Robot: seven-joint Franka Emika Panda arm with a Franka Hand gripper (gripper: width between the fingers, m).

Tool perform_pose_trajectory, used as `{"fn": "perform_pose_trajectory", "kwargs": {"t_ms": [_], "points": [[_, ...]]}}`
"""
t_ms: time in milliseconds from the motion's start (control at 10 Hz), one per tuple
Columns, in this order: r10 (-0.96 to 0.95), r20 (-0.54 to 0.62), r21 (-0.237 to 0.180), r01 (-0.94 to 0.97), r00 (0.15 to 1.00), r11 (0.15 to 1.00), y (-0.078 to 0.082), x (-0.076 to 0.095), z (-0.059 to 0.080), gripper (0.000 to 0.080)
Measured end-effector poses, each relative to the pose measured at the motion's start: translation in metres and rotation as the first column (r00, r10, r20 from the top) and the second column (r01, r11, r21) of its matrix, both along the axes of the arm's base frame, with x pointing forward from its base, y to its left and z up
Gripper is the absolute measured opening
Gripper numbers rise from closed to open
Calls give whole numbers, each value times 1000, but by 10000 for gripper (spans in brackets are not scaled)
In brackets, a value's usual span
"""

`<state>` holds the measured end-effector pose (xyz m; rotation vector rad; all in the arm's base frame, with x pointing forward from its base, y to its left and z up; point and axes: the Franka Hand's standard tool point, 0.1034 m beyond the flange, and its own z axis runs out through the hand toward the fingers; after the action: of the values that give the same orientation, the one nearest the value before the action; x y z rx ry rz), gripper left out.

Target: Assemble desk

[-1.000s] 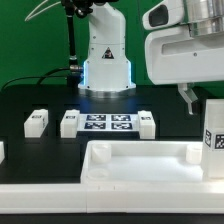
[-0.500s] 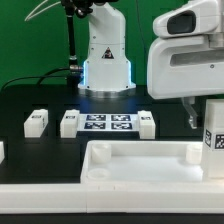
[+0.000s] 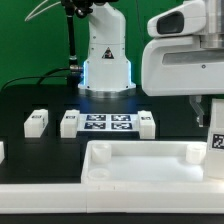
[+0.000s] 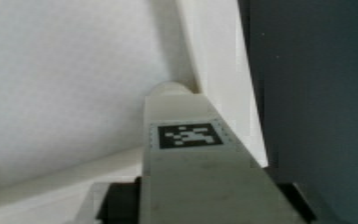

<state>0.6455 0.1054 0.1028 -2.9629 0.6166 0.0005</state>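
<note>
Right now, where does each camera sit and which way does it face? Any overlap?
Exterior view: off the arm, low on the side opposite the robot base, facing it across the desk tabletop and the marker board; the base and the gripper show.
Wrist view: on the wrist, looking down along the upright tagged desk leg; the fingers show on either side of it.
Shared: that leg, at the exterior view's right, and the tabletop.

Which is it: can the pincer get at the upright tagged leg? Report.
Likely yes: the pincer straddles the leg at the tabletop's edge, and nothing visible stands between them.
</note>
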Motion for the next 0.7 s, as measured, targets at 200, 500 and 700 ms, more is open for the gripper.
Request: {"fn": "perform_pose_trajectory", "kwargs": {"t_ms": [200,500,700], "points": [[-246,-1,13,246,969,969,-7,1,0,296],[-725,-109,61,732,681,678,-7,1,-1,294],[-815,-136,73,826,564,559,-6,-1,-1,294]]}}
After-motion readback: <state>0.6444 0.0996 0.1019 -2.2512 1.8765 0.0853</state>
